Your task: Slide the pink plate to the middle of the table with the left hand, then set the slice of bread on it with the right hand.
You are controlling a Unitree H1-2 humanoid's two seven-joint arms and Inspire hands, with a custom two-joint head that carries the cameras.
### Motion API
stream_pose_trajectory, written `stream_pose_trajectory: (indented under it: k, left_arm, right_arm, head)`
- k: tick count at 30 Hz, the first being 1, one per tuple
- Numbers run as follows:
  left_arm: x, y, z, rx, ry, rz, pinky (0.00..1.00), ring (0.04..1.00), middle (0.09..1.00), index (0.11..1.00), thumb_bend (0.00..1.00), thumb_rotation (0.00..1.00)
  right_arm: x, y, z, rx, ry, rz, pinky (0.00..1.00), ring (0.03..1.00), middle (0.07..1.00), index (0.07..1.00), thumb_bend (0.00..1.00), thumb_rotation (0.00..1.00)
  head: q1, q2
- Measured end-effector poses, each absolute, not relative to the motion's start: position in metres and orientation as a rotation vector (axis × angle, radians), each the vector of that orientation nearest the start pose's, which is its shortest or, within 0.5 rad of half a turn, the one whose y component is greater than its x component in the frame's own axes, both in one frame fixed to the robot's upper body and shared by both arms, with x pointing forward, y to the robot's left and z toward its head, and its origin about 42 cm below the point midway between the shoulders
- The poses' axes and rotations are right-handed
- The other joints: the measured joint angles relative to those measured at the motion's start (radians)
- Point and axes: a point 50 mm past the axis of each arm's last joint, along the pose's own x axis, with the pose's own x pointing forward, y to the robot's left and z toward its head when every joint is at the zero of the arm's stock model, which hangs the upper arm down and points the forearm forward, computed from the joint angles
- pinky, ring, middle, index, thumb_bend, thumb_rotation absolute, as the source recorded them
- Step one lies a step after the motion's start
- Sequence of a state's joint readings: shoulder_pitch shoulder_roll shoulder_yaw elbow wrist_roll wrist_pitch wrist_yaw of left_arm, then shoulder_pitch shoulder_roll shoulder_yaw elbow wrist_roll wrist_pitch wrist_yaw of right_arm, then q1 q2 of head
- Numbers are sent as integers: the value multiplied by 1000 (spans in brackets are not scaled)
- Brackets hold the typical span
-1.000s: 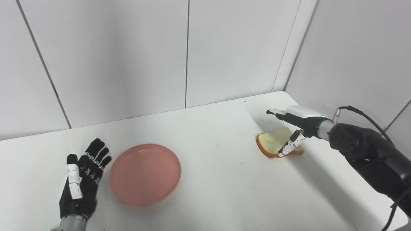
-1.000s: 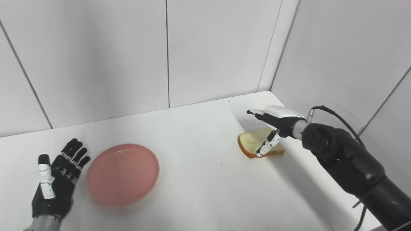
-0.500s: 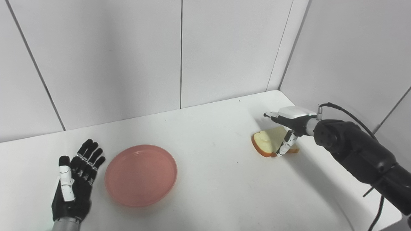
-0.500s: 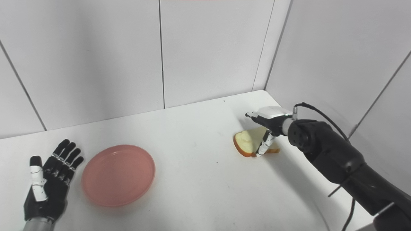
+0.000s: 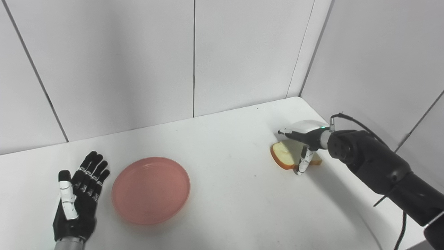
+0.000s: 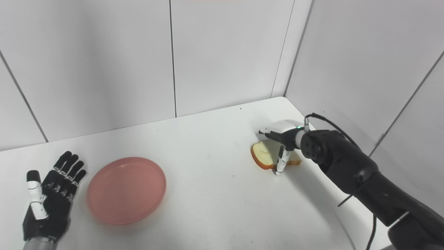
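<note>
Right hand (image 5: 302, 136) fingers held together over bread (image 5: 286, 154).

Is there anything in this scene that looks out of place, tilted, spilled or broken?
Nothing is spilled or broken. The slice of bread lies slightly tilted by the table's right edge, with the right hand over it and its thumb down at the near crust. The pink plate sits flat, left of the middle, beside the open left hand.
</note>
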State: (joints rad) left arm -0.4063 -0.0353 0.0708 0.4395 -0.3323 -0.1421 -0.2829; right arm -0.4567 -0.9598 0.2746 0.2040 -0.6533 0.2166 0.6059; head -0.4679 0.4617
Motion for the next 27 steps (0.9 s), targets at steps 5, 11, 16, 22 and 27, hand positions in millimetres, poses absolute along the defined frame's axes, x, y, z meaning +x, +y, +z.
stream_pose_trajectory:
  k: [5, 11, 16, 22, 27]
  left_arm:
    - [405, 167, 125, -357, -141, -296, 915, 907, 903, 825, 776, 959]
    - [404, 167, 125, -357, -142, -296, 912, 910, 906, 828, 778, 958]
    - [404, 167, 124, -356, -141, -296, 912, 909, 908, 827, 781, 954]
    - [403, 167, 126, -354, -147, -299, 913, 912, 907, 829, 781, 957]
    - [403, 166, 126, -355, -146, -298, 915, 906, 898, 821, 791, 950]
  right_arm:
    - [398, -471, 266, -1573, 513, 263, 915, 961, 952, 908, 995, 92]
    - [404, -464, 260, -1529, 434, 203, 555, 656, 672, 647, 692, 3]
    - [400, -464, 256, -1523, 304, 161, 349, 438, 482, 497, 528, 0]
    - [401, -463, 259, -1521, 183, 127, 383, 451, 484, 494, 527, 0]
    - [401, -461, 265, -1516, 117, 122, 361, 425, 480, 491, 529, 0]
  head:
    - [0, 6]
    - [2, 8]
    - [2, 11]
    - [6, 12]
    - [15, 9]
